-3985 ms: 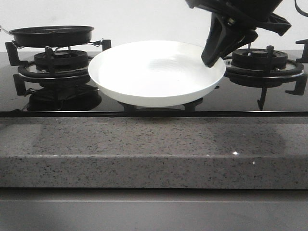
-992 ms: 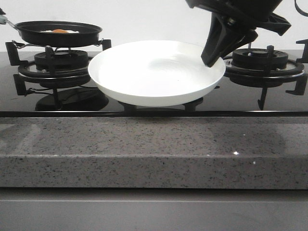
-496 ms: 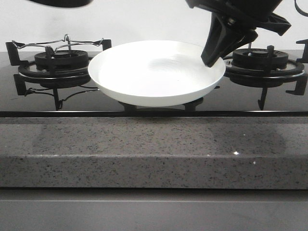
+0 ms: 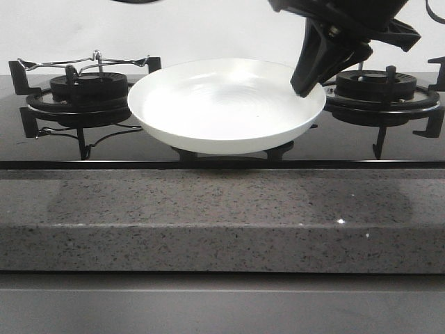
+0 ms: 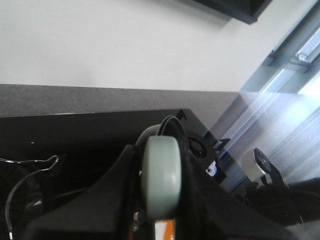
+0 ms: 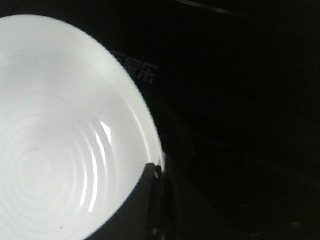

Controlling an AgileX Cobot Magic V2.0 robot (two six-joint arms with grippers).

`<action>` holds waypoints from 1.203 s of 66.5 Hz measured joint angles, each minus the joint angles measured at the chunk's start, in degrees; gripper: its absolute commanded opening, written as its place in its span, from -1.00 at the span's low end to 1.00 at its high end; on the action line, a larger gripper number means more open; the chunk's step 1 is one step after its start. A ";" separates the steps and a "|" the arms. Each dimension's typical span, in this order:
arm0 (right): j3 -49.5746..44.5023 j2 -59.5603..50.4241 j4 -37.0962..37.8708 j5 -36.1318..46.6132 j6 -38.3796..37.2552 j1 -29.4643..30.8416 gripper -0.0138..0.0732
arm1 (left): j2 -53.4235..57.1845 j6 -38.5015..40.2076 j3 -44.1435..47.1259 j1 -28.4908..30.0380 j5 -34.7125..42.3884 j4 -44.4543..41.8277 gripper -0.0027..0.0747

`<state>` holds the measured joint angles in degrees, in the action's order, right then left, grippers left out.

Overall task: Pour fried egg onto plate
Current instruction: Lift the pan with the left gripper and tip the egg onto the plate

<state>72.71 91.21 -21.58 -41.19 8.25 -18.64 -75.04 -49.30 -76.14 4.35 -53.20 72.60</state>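
Note:
The white plate [image 4: 222,104] hangs tilted slightly above the hob between the two burners. My right gripper [image 4: 306,83] is shut on its right rim; in the right wrist view the plate [image 6: 60,140] is empty and the gripper [image 6: 157,172] pinches its edge. My left gripper [image 5: 160,200] is shut on the pale green handle [image 5: 161,170] of the frying pan. Only a dark sliver of the pan [image 4: 135,1] shows at the top edge of the front view. The fried egg is out of view.
The left burner [image 4: 87,87] with its wire grate stands bare at the back left. The right burner [image 4: 379,87] is behind my right gripper. A speckled granite counter edge [image 4: 222,216] runs along the front of the black glass hob.
The black pan with the egg has risen from the left burner up and out of the front view. The plate and my right gripper have not moved.

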 measured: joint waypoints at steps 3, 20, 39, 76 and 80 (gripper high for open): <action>0.00 0.00 0.00 0.00 0.00 0.00 -0.84 | 0.00 -0.22 0.00 -2.24 1.41 -1.69 -0.98; 0.00 0.00 0.00 0.00 0.00 0.00 -0.84 | 0.00 -6.84 0.00 -15.57 11.63 -10.32 -0.98; 0.00 0.00 0.00 0.00 0.00 0.00 -0.84 | 0.00 -19.38 0.00 -26.06 18.62 -16.44 -0.98; 0.00 0.00 0.00 -0.14 -0.01 0.00 -0.84 | 0.00 -29.68 0.00 -29.99 19.98 -19.19 -0.98; 0.00 0.00 -0.05 -0.14 -0.01 0.00 -0.84 | 0.00 -29.81 0.00 -29.99 20.00 -19.27 -0.98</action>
<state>72.71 91.21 -21.63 -41.33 8.24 -18.64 -75.04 -79.11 -76.14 -25.63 -33.20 53.33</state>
